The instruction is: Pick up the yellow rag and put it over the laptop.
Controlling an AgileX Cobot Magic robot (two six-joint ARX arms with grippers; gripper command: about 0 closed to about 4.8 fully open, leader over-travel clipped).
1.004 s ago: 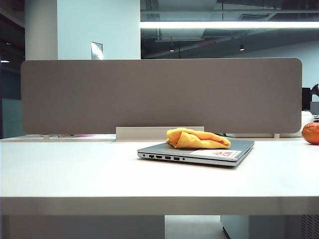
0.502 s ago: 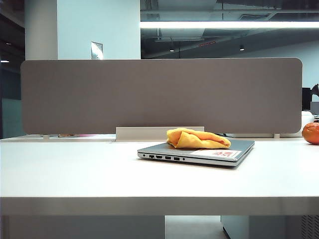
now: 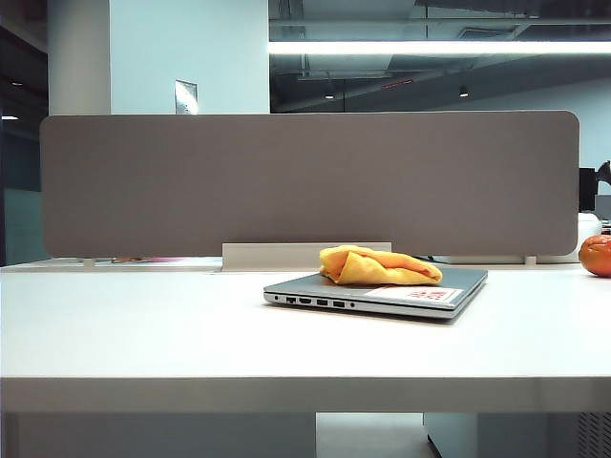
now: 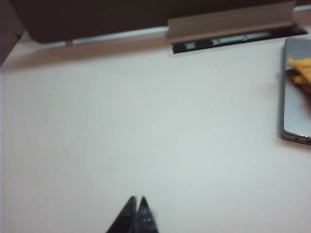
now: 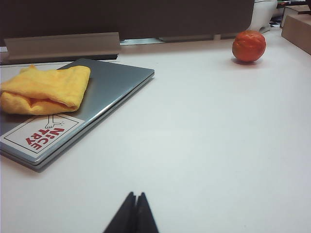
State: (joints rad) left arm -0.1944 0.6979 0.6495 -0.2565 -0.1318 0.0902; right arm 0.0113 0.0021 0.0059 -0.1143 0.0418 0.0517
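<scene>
**Ana:** Rag (image 5: 44,90) first: where is it?

**Ben:** Start nearest. In the right wrist view, the right gripper (image 5: 135,196) has its tips pressed together with nothing between them, low over bare table (image 5: 209,145). Beyond it is the laptop (image 5: 109,85), lid shut, with the rag lying folded on the lid beside the white sticker (image 5: 40,133). Farther back sits an orange fruit (image 5: 249,46), well apart from both.

**Ana:** And the left side?

**Ben:** The left gripper (image 4: 137,201) is also closed and empty, over open table, with the laptop (image 4: 295,97) and a strip of the rag (image 4: 301,73) at the edge of its view. Neither arm shows in the exterior view, which has only the laptop (image 3: 377,291) with the rag (image 3: 379,266) on top, the orange fruit at the right edge and the grey divider (image 3: 305,181) behind.

**Ana:** So which step is this?

**Ben:** I'd say the placing is done; the rag rests on the lid, though bunched, covering only part of it. This looks like the pull-back stage.

**Ana:** What next?

**Ben:** Probably just parking the left arm clear. If fuller cover is wanted, it calls for opening the jaws, pinching a rag edge and drawing it flat across the lid.
</scene>
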